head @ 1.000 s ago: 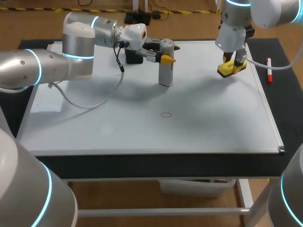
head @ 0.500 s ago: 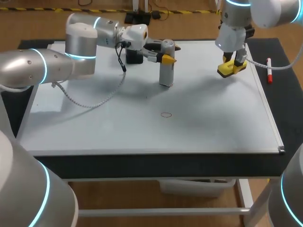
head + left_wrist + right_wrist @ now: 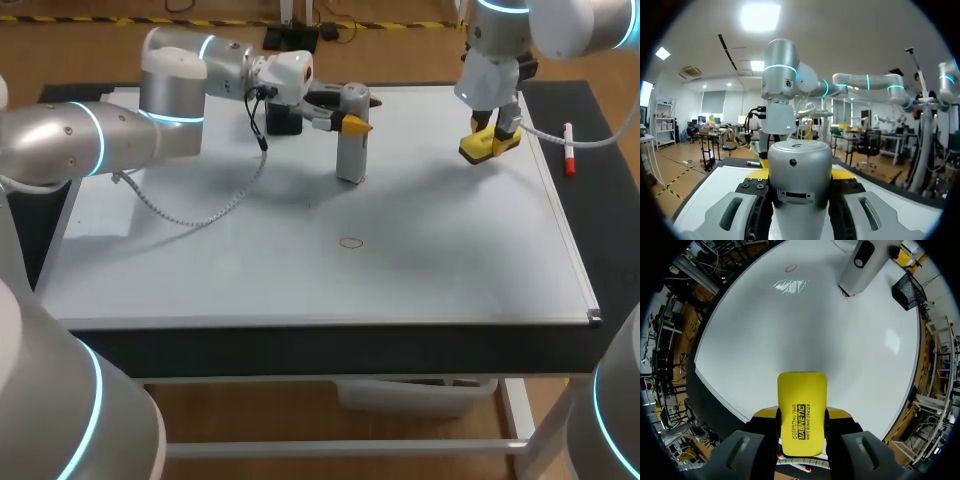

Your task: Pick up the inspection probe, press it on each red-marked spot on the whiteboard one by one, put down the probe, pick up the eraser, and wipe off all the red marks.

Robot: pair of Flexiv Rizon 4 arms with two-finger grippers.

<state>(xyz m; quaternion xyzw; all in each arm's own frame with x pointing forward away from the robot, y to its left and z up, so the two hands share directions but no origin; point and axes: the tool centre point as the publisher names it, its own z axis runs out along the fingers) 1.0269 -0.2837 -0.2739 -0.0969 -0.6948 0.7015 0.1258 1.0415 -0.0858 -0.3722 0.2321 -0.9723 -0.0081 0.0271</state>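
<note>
The grey cylindrical probe (image 3: 349,140) stands upright with its foot on the whiteboard (image 3: 200,270), and my left gripper (image 3: 352,122) is shut on its upper part. In the left wrist view the probe (image 3: 800,165) fills the space between the fingers. A small red ring (image 3: 350,242) is drawn on the board nearer the front; the right wrist view shows the red ring (image 3: 790,268) and a red trace (image 3: 842,292) at the probe's foot. My right gripper (image 3: 490,138) hangs above the board's far right, shut on the yellow eraser (image 3: 802,405).
A black holder (image 3: 283,118) sits at the board's far edge behind the left gripper. A red marker pen (image 3: 568,150) lies on the dark mat beyond the board's right edge. A cable (image 3: 190,215) droops from the left arm onto the board.
The left arm's upper links shifted slightly to the right early on; the probe stays planted at the same spot. The right arm with the eraser has not moved.
</note>
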